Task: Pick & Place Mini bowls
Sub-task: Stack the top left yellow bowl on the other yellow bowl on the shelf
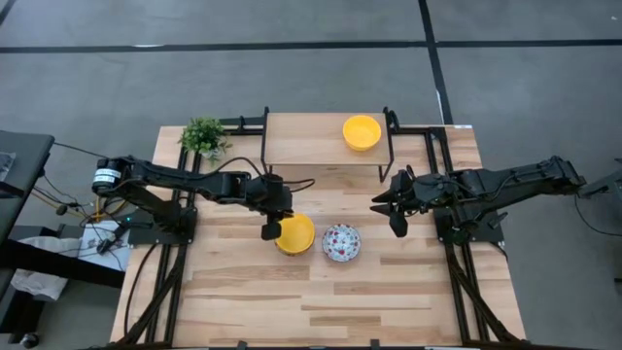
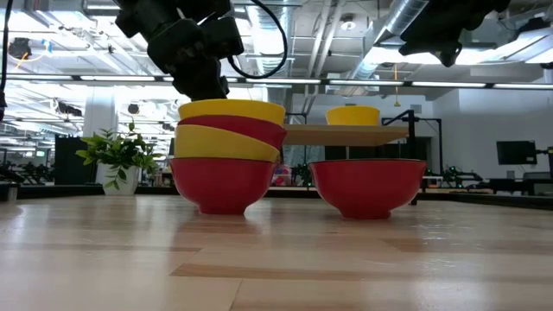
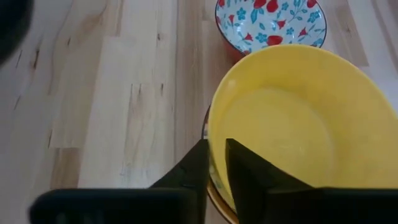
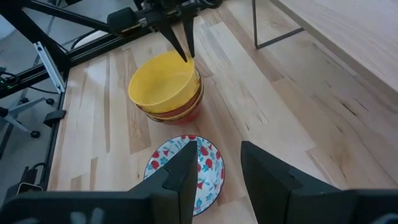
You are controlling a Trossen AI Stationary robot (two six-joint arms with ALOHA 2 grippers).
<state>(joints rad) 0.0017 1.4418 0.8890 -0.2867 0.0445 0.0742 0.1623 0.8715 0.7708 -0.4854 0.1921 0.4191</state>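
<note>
High view: my left gripper [image 1: 271, 230] sits at the far-left rim of the yellow top bowl [image 1: 295, 233], which crowns a stack just beside the floral bowl [image 1: 341, 242]; another yellow bowl [image 1: 362, 131] is up on the raised shelf [image 1: 311, 139], well apart from the stack. Right gripper [image 1: 386, 206] waits between shelf and floral bowl, jaws released, holding nothing. Low view: the top bowl sits tilted in the stack, left gripper coming down on its rim. Left wrist view: fingers [image 3: 193, 171] straddle the top bowl's rim, one inside, one outside, pinched on it. Right wrist view agrees: jaws narrow on that rim. I judge this the grasp step; I'd confirm a firm pinch on the top rim only, then lift straight up so the lower bowls don't drag along.
</note>
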